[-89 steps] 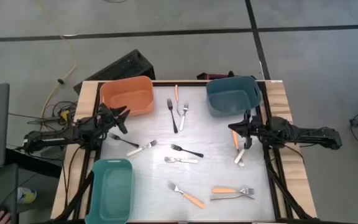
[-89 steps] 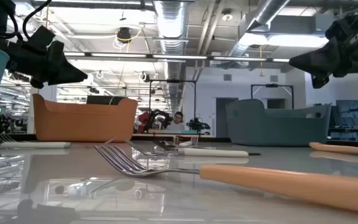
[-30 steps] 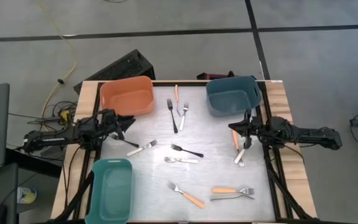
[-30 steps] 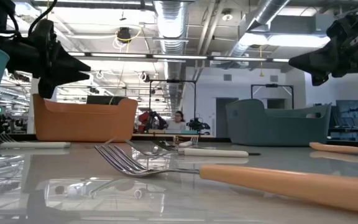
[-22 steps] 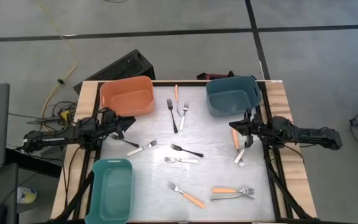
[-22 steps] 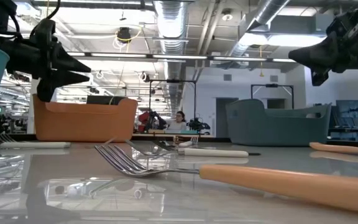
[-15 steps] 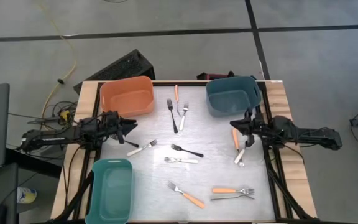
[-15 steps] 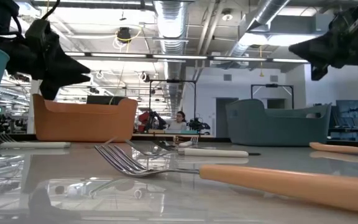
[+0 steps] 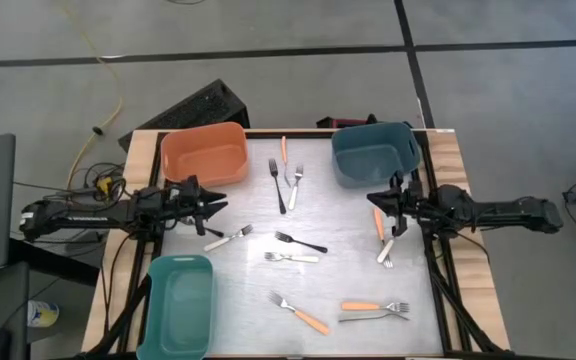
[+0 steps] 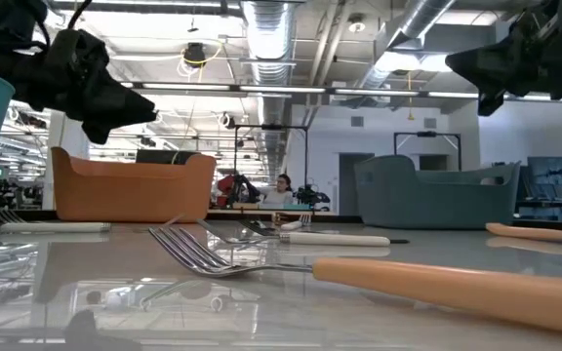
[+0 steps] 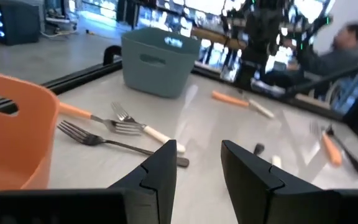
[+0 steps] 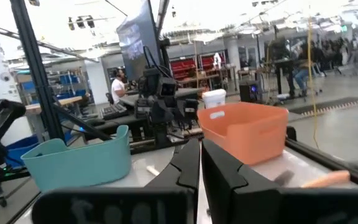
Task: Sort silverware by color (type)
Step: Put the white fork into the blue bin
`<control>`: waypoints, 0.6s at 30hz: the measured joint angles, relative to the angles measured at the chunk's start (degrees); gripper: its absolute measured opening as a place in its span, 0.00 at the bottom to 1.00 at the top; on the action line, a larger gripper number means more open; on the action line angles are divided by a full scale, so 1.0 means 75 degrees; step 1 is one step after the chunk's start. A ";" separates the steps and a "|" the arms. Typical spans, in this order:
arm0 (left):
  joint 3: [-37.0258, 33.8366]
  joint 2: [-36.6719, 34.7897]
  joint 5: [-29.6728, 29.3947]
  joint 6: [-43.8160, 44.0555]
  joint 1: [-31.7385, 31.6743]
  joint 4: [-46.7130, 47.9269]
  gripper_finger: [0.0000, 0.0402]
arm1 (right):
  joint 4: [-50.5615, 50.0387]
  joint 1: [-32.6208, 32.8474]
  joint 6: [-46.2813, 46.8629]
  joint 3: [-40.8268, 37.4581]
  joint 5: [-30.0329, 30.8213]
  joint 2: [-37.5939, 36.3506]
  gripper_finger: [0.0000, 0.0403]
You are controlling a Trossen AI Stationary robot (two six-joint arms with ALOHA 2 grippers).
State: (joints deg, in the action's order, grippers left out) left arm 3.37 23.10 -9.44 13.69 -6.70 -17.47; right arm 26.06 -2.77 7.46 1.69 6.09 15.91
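Forks lie scattered over the table (image 9: 348,215) between the orange bin (image 9: 204,155), the dark blue bin (image 9: 373,154) and the teal bin (image 9: 179,306). My left gripper (image 9: 216,201) hovers just below the orange bin, fingers parted and empty, a white-handled fork (image 9: 228,238) lying just beyond its tips. My right gripper (image 9: 373,203) hangs just below the dark blue bin, fingers nearly together and holding nothing, beside an orange-handled fork (image 9: 378,223); no readable writing.

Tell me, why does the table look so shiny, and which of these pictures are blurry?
Low view: the table mirrors the ceiling lights, and the nearest orange-handled fork looms large, while the far room is hazy. High view: a pale glare patch lies mid-table. Left wrist view: the background is smeared and the left gripper is sharp. Right wrist view: the bright room washes out behind the orange bin.
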 joint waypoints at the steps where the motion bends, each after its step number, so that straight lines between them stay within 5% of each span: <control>1: 0.0098 0.0193 0.0005 -0.0128 0.0000 0.0008 0.28 | 0.0334 0.0040 -0.0104 0.0004 -0.0001 0.0254 0.11; 6: 0.0622 0.1024 0.0008 -0.0738 0.0000 -0.0004 0.28 | 0.1350 0.0237 -0.0452 0.0109 -0.0009 0.1408 0.11; 18: 0.1310 0.2496 -0.0024 -0.0844 0.0000 -0.0006 0.28 | 0.1129 0.0690 -0.1064 0.1903 -0.0018 0.4052 0.11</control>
State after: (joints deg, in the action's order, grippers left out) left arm 13.19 41.82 -9.63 7.36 -6.70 -17.52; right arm 34.53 2.40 -0.52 15.97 5.95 46.30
